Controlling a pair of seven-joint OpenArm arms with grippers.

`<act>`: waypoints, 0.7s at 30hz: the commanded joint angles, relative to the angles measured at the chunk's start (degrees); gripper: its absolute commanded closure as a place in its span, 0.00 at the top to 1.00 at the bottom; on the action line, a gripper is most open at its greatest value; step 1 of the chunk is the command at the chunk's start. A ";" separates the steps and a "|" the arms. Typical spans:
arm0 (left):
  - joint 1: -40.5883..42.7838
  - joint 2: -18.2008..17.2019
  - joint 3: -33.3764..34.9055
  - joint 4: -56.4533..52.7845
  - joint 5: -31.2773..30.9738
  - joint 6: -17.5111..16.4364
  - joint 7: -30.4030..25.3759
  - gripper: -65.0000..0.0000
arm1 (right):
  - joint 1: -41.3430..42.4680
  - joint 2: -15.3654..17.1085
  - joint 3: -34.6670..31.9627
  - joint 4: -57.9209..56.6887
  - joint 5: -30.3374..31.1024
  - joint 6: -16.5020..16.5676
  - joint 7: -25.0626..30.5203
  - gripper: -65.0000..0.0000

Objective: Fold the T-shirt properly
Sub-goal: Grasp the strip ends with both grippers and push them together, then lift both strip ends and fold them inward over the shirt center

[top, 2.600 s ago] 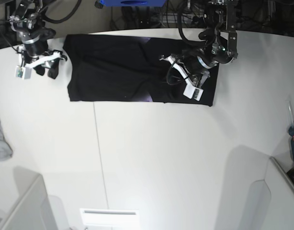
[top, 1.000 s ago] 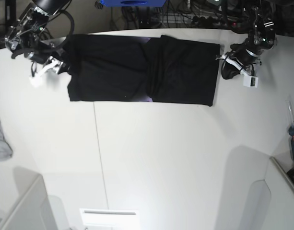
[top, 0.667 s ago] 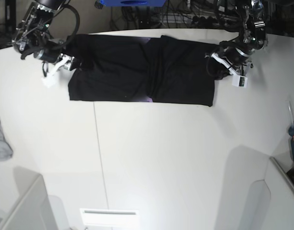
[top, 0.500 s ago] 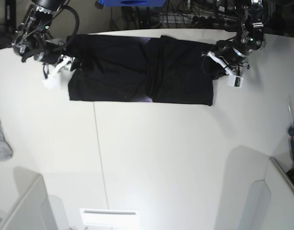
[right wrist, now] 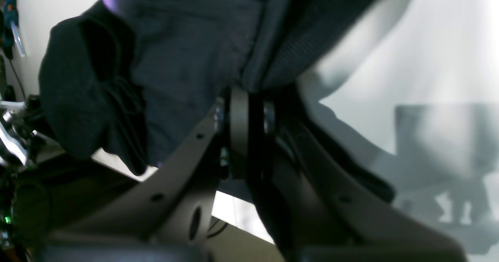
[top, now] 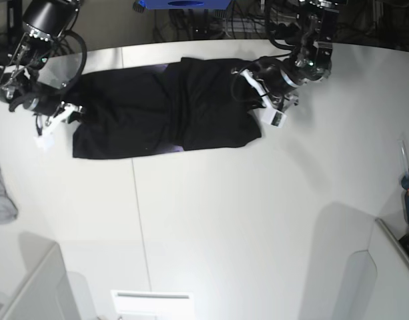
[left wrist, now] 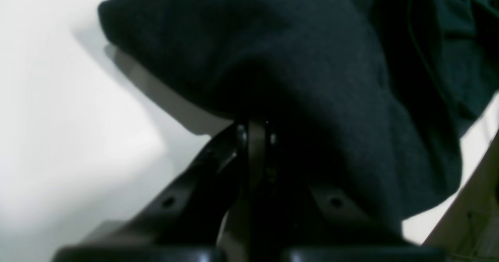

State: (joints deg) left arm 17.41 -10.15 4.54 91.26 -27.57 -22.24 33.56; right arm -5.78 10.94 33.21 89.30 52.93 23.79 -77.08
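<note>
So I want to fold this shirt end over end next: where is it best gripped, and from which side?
Probably by its two short ends. The T-shirt lies as a long band across the table, so each hand comes in from its own outer end. The right hand and left hand are already shut on cloth there, which both wrist views show pinched.

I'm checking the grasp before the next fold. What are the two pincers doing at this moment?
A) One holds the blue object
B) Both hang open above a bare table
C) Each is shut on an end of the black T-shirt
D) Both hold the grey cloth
C: the left pincer and the right pincer each pinch dark fabric of the T-shirt, one at each end.
</note>
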 commanded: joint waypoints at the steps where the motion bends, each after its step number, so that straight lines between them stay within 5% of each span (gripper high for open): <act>1: -0.22 0.53 0.61 -0.05 1.51 0.57 2.61 0.00 | 0.90 1.24 -1.08 2.53 1.80 -0.10 0.55 0.00; 5: -2.24 2.81 3.33 -0.05 1.68 1.10 2.97 0.00 | 0.64 1.06 -4.95 10.88 1.80 -3.35 0.64 0.00; 10: -4.71 3.16 6.41 0.21 1.24 6.81 7.19 0.00 | -0.86 0.88 -8.55 22.31 1.89 -7.40 0.46 0.00; 21: -6.20 3.25 6.50 -0.05 1.24 6.90 7.36 0.00 | -5.69 -4.13 -9.61 26.09 2.68 -6.87 0.55 0.00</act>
State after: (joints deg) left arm 11.57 -6.83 10.98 90.85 -27.00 -15.81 40.23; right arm -11.81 6.31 23.51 114.28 54.04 16.49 -77.21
